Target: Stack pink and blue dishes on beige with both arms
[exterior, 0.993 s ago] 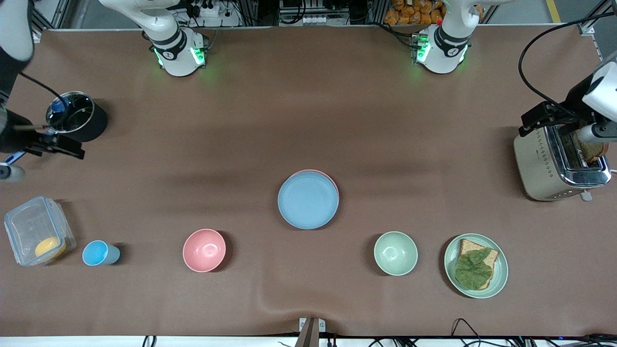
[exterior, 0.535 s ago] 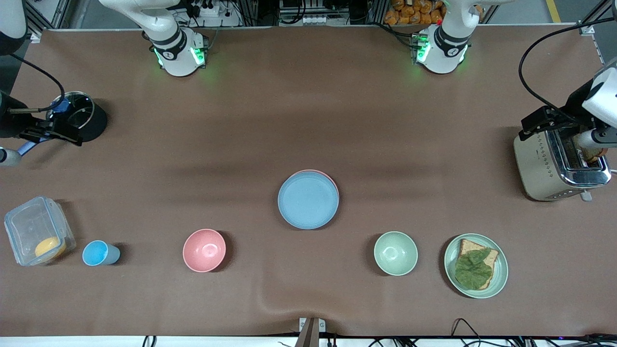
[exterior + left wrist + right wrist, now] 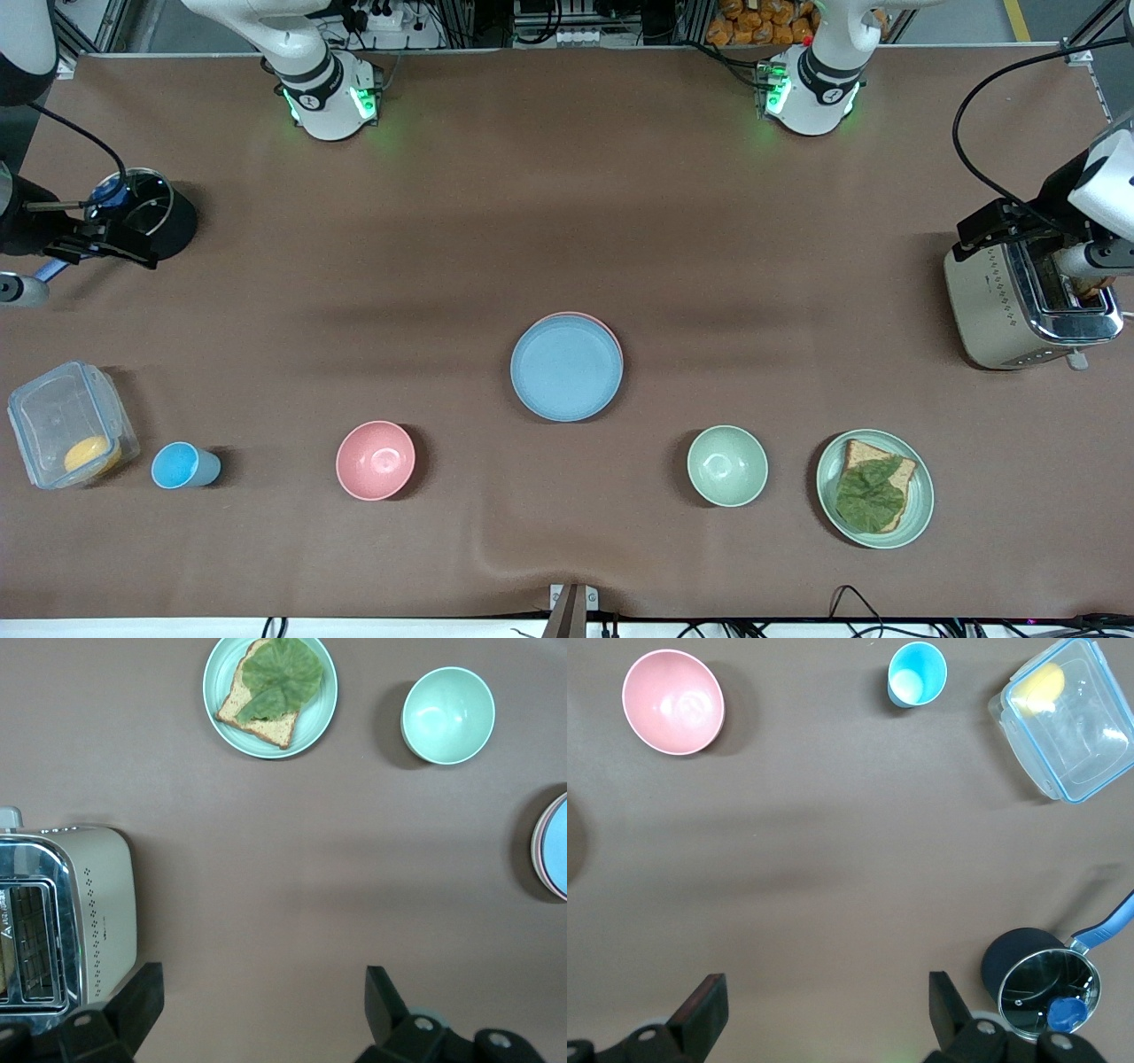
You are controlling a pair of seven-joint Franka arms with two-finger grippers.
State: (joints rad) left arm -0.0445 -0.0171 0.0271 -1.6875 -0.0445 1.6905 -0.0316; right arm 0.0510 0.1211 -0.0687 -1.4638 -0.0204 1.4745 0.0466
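Observation:
The light blue plate (image 3: pixel 567 369) lies at the table's middle on top of the pink plate (image 3: pixel 613 333), of which only a thin rim shows. No beige plate shows; anything under these two is hidden. The stack's edge (image 3: pixel 556 849) also shows in the left wrist view. My right gripper (image 3: pixel 106 246) hangs open and empty beside the black pot at the right arm's end; in its own view the right gripper (image 3: pixel 824 992) is over bare mat. My left gripper (image 3: pixel 1001 223) hangs open and empty beside the toaster; its own view shows the left gripper (image 3: pixel 263 985) over bare mat.
A pink bowl (image 3: pixel 376 460), blue cup (image 3: pixel 182 466) and clear container (image 3: pixel 66 424) stand nearer the camera toward the right arm's end. A green bowl (image 3: pixel 727 465) and a green plate (image 3: pixel 921 496) with bread stand toward the left arm's end. Toaster (image 3: pixel 1001 306), black pot (image 3: pixel 142 213).
My right gripper has drawn back beside the black pot. My left arm has shifted slightly by the toaster. The plates have not moved.

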